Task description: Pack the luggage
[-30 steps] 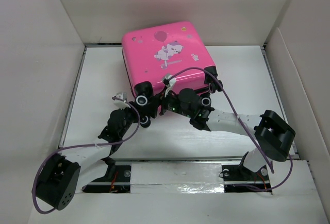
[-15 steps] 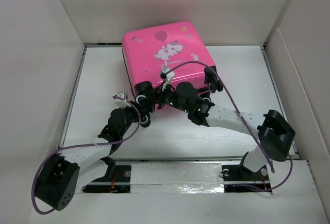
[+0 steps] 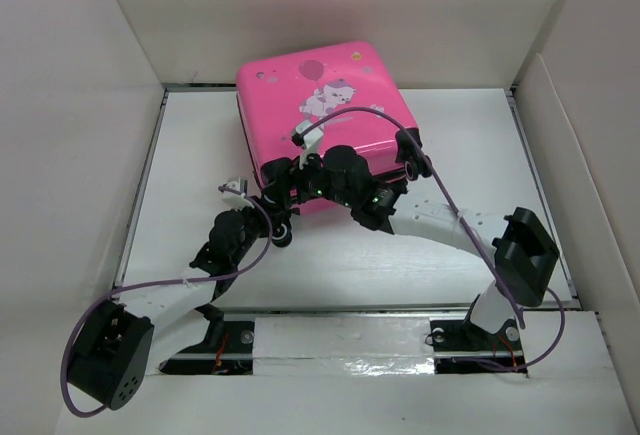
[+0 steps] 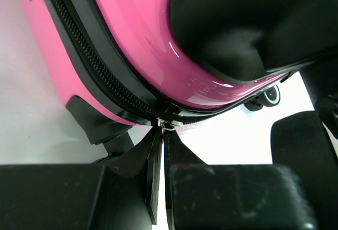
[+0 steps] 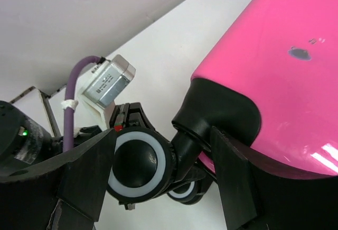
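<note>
Where the overhead camera looks down: the luggage point(image 3: 320, 105) lies flat at the far middle of the white table point(image 3: 200, 155), lid down, with its wheeled end facing the arms.
Overhead, arms: both reach to the same near-left corner; the left gripper point(image 3: 279, 207) is at the corner's edge, and the right gripper point(image 3: 303, 167) is just above it, over the shell.
Overhead, likely reason: one arm works the zip while the other steadies the case so it does not slide.
Left wrist, pincer: the left gripper point(image 4: 162, 135) has its fingers pressed flat together, pinching the small metal zipper pull point(image 4: 169, 124).
Left wrist, seam: the zipper track point(image 4: 95, 66) curves round the pink corner and the pull sits at the bend, so the tab is probably held there for dragging along the seam.
Left wrist, stage: by my reading the packing is at the zipping step, not yet finished.
Right wrist, pincer: the right gripper point(image 5: 162, 135) stands wide, its two fingers either side of a white-rimmed wheel point(image 5: 140, 164).
Right wrist, contact: whether either finger touches the wheel I cannot tell.
Right wrist, risk: a hard tug on the pull could drag the whole case.
</note>
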{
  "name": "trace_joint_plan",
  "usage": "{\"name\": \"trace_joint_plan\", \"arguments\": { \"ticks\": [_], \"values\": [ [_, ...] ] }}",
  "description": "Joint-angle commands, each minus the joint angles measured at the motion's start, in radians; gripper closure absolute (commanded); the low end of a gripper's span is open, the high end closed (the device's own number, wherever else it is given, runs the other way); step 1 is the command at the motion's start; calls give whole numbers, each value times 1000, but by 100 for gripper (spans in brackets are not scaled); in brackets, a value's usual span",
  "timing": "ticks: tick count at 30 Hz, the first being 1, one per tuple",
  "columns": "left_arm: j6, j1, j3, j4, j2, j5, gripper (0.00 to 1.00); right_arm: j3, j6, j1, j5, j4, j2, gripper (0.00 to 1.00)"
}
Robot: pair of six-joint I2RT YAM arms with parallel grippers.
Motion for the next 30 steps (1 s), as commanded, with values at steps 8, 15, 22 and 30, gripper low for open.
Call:
{"name": "trace_joint_plan", "arguments": {
  "ticks": [8,15,22,30],
  "values": [
    [17,10,78,115,-19,-57,100,82,-26,33,12,-111,59,22],
    [18,10,75,114,-22,-58,100,61,-30,65,66,-123,24,23],
    [17,10,73,114,-24,-58,100,34,-37,93,164,-155,4,23],
    [18,10,73,112,-25,-58,100,30,-34,123,253,-185,5,23]
  ]
}}
